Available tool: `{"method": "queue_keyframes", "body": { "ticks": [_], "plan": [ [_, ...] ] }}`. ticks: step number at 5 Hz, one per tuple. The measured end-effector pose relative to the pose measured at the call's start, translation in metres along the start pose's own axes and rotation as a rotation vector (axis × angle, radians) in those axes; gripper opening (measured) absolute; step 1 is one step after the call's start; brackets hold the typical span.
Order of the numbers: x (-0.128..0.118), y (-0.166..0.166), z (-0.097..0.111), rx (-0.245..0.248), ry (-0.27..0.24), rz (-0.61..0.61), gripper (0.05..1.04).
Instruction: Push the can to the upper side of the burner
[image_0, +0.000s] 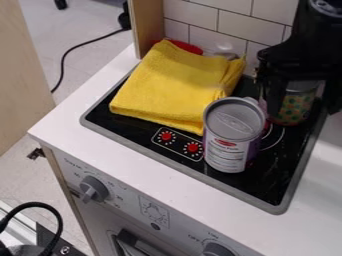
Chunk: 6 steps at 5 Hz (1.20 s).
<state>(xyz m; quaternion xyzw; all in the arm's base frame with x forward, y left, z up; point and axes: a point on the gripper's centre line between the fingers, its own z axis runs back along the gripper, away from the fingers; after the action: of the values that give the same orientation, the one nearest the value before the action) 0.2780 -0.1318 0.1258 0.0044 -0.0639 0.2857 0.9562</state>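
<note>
Gripper: black one (304, 100) was seen at the upper right, hung over the back right part of the cooktop, by the patterned can. Whether it was apart, together or clamped on something could not be told.
Counter: white top (67, 117) was laid around the cooktop. It was backed by a white tiled wall (194, 17).
Stove front: grey-white panel (127, 185) was fitted below the counter's edge, with two grey knobs (93, 189) mounted on it.
Cooktop: black surface (110, 120) was framed by a grey rim and set into the counter.
Towel: yellow, folded (167, 82), was spread over the cooktop's back left part. A red item (186, 46) was partly covered behind it.
Can: large one with a grey top and a white and purple label (227, 145), was stood upright on the cooktop's front right part, just beside the towel's right corner. The burner ring (282, 136) was partly hidden by it.
Patterned can: green with dots (294, 107), was placed behind and to the right of the front one, its top partly hidden by the gripper.
Dials: two red ones (193, 147) were marked side by side near the cooktop's front edge, left of the front can.
</note>
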Motion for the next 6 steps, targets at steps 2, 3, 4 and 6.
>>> {"method": "queue_keyframes", "body": {
  "ticks": [2,3,4,6],
  "plan": [
    [-0.003,0.035,0.016,0.013,-0.027,-0.016,0.998],
    [0.010,0.060,0.026,0.006,-0.070,-0.013,0.998],
    [0.042,0.090,0.018,0.034,-0.144,0.065,0.998],
    [0.105,0.124,-0.006,0.116,-0.203,0.247,0.998]
  ]
}}
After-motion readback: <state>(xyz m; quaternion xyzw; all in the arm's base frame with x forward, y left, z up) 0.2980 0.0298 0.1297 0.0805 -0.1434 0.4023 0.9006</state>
